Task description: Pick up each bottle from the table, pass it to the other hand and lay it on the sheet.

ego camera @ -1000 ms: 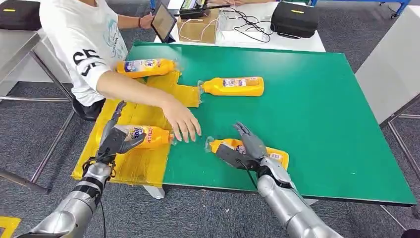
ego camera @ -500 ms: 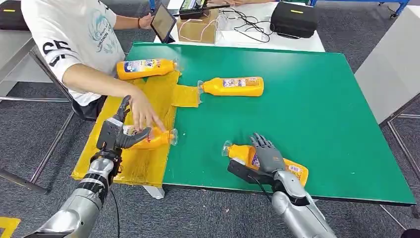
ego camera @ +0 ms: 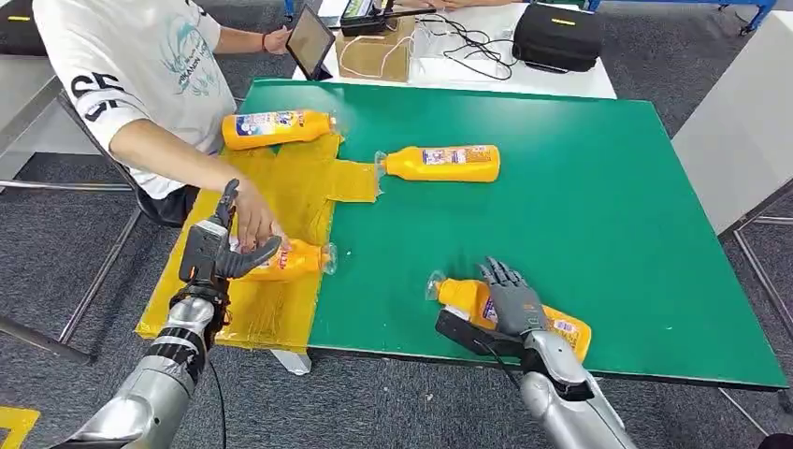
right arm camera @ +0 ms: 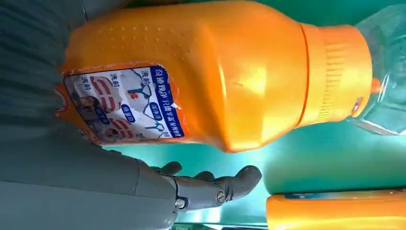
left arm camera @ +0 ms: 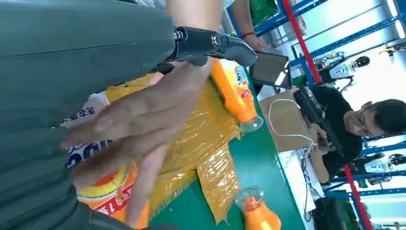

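On the yellow sheet (ego camera: 281, 187) at the table's near left edge, the left hand (ego camera: 213, 254) sits over a lying orange bottle (ego camera: 290, 260), its thumb held out above the body, while a person's hand (ego camera: 251, 213) presses on that same bottle; the robot does not grip it. At the front of the green table (ego camera: 598, 187) the right hand (ego camera: 505, 297) lies spread over a second bottle (ego camera: 547, 323), thumb beneath, seemingly cupping rather than clamping. Risks, as I judge them: fingers and person's hand colliding on the shared bottle, and the near bottle rolling off the front edge if the grasp slips. These bottles are smooth, glossy plastic with flattened shoulders, paper labels, ribbed collars and clear caps, so slick. Crinkled, filmy sheet may bunch. Two more bottles lie beyond: one (ego camera: 276, 127) on the sheet's far end, another (ego camera: 439, 163) just beside it.
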Robot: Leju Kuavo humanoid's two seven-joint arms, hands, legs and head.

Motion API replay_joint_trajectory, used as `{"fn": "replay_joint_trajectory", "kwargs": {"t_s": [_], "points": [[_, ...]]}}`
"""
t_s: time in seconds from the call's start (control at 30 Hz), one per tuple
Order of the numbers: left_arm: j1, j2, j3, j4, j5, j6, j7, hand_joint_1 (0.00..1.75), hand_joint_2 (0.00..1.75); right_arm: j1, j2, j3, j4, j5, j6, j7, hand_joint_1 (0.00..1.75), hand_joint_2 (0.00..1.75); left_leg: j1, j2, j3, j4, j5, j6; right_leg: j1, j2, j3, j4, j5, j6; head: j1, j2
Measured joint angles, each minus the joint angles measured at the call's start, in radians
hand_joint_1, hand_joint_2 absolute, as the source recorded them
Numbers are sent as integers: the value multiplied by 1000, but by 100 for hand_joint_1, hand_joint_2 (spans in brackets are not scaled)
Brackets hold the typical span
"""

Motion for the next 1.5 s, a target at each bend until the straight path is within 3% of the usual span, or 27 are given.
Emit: {"fn": "replay_joint_trajectory", "kwargs": {"t_s": [0.37, 0.57, 1.13, 1.33, 1.5], "points": [[-1, -34, 7, -11, -11, -4, 6, 0, 175, 31, 25, -46, -44, -5, -29, -40, 0, 175, 0, 1, -1, 0, 0, 0, 0, 0, -1, 0, 0, 0, 0, 0], [-9, -51, 7, -11, -14, 13, 6, 0, 175, -23, 69, -69, -16, -33, -129, -116, 0, 175, 0, 2, 0, 0, 0, 0, 0, 1, -1, 0, 0, 0, 0, 0], [-22, -63, 7, 5, -12, 32, 6, 0, 175, -135, 119, -78, 72, -31, -176, -150, 0, 175, 0, 2, -1, 0, 0, 0, 0, 1, -1, 0, 0, 0, 0, 0], [-17, -60, 9, 6, -6, 33, 6, 0, 175, -87, 112, -72, 32, -19, -140, -126, 0, 175, 0, 1, -1, 0, 0, 0, 0, 0, -2, 0, 0, 0, 0, 0], [-1, -51, 27, 5, 1, 45, 5, 0, 175, 50, 89, -65, -154, -5, -148, -119, 0, 175, 0, 1, -2, 0, -1, 0, 0, 0, -3, 0, 0, 0, 0, 0]]}}
